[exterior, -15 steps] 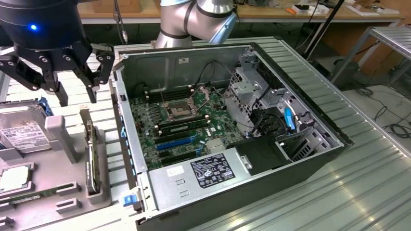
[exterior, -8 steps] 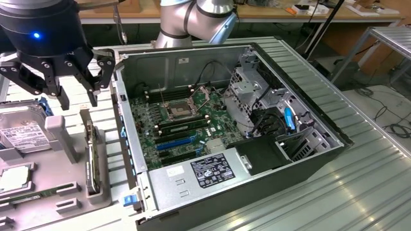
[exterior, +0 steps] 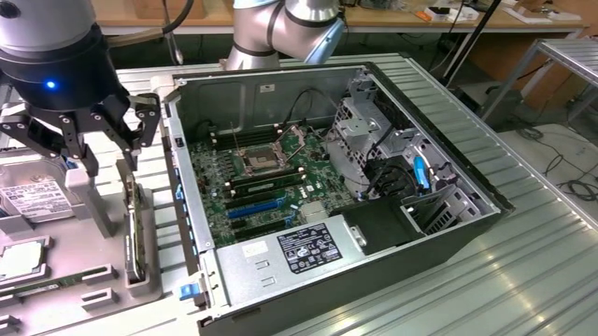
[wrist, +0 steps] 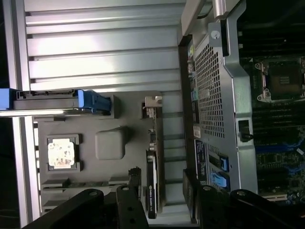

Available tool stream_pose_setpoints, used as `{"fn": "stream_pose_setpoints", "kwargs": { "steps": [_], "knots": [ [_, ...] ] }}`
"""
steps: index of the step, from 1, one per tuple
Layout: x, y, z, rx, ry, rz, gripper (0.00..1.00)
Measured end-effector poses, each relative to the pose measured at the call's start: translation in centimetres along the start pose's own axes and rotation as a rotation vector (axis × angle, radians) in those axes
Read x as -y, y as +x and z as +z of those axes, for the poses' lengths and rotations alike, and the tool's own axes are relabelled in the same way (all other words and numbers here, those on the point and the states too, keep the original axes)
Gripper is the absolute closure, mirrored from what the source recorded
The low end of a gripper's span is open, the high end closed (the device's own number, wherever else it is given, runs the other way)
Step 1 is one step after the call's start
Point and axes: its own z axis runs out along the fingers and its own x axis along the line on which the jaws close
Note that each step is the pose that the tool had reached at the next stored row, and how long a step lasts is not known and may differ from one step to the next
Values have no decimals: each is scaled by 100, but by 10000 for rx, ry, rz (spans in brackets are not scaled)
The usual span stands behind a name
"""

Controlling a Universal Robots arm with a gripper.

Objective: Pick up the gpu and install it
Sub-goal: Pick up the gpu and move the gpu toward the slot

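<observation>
The black jointed claw (exterior: 108,162) is spread wide just above the gpu (exterior: 134,234), a thin green card stood on edge in a matte grey moulded tray (exterior: 98,276). At the exterior view's right, an open steel computer case (exterior: 184,196) is laid on the ribbed metal counter (exterior: 523,266).

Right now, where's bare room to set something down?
Free: the ribbed metal table on the exterior view's right of the computer case. Crowded: the parts tray at the exterior view's left, holding hard drive, CPU and gpu, under the open gripper.
</observation>
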Motion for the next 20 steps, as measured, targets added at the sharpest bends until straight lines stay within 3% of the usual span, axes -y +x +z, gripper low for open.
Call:
{"fn": "stream_pose_setpoints", "kwargs": {
  "steps": [9, 12, 16, 20],
  "knots": [
    [44, 36, 186, 19, 1, -2, 52],
    [59, 38, 240, 21, 52, -35, 52],
    [73, 40, 322, 8, 179, -414, 52],
    [82, 41, 362, 7, 198, -479, 52]
  ]
}}
